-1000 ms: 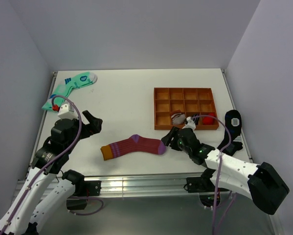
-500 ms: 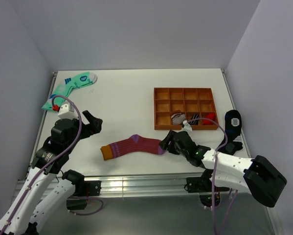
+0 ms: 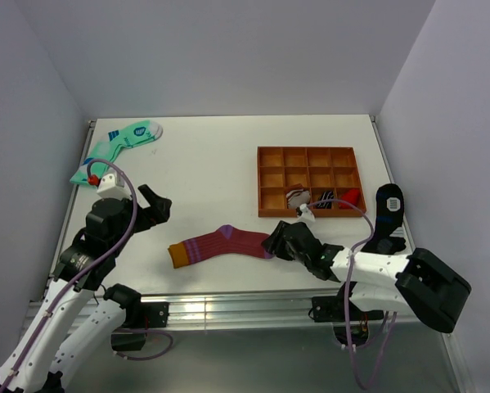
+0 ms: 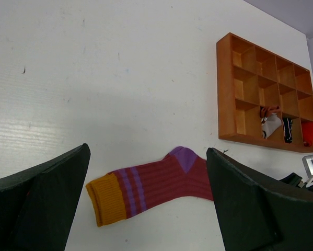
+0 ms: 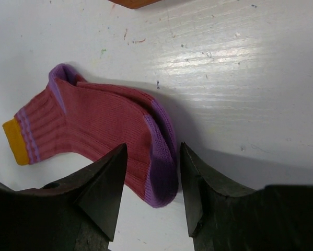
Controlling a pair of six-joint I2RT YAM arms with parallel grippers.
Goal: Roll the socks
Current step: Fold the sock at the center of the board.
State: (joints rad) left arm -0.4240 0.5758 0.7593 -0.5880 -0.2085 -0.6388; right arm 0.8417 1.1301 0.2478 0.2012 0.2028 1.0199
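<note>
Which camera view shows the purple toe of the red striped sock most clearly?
The right wrist view: the purple toe lies close and sharp between the right tool's fingers. The top external view shows it small, beside that tool. In the left wrist view a finger of the left tool hides it.

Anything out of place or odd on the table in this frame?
Nothing spilled or damaged. The black sock lies at the right edge of the table and the mint-green socks crowd the far-left corner, both apart from the maroon socks, whose toe sits inside the open right end effector.
</note>
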